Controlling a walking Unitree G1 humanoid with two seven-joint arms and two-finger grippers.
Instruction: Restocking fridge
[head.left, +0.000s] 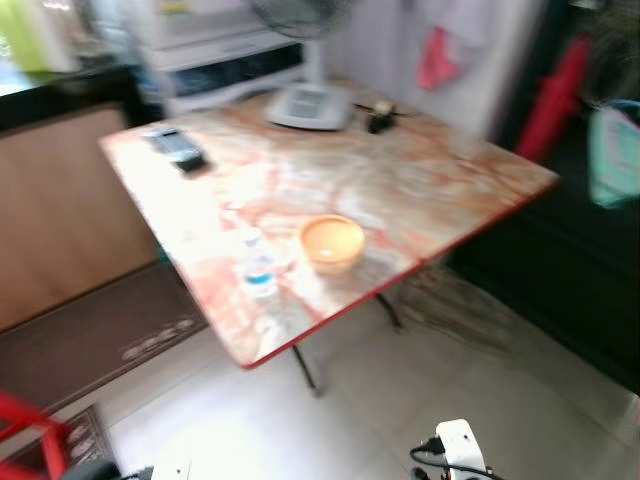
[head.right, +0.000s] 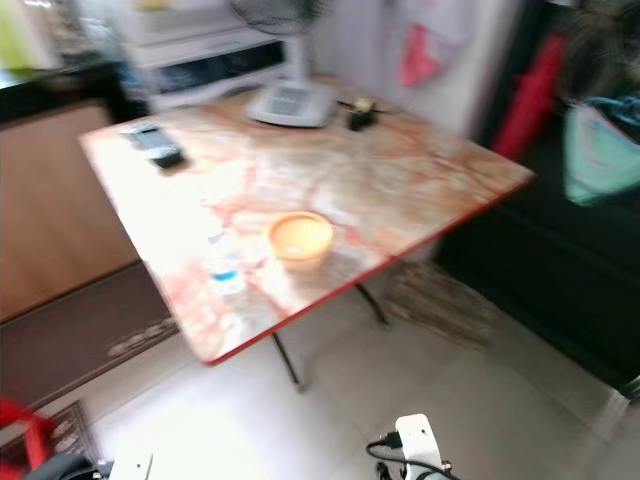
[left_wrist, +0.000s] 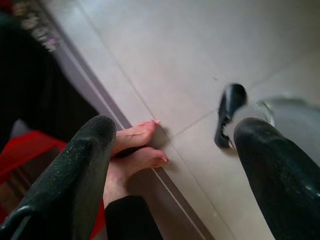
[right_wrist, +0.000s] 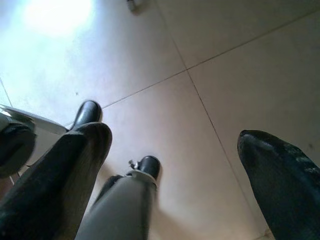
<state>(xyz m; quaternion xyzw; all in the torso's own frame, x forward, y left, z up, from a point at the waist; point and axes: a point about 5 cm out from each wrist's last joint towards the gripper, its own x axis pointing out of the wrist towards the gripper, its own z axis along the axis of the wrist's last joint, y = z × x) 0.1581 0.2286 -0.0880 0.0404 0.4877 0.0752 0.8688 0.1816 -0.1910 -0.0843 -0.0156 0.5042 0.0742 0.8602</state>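
Tiled floor (head.left: 400, 400) below marble table (head.left: 420, 190)

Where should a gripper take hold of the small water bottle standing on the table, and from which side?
Around the water bottle body at its label, coming level from the near table edge. It stands upright close to that edge, and the orange bowl sits apart on its right.

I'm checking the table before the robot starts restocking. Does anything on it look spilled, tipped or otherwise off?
Nothing stands out. The water bottle stands upright near the table's front edge, beside the orange bowl. No spill shows, though the view is blurred.
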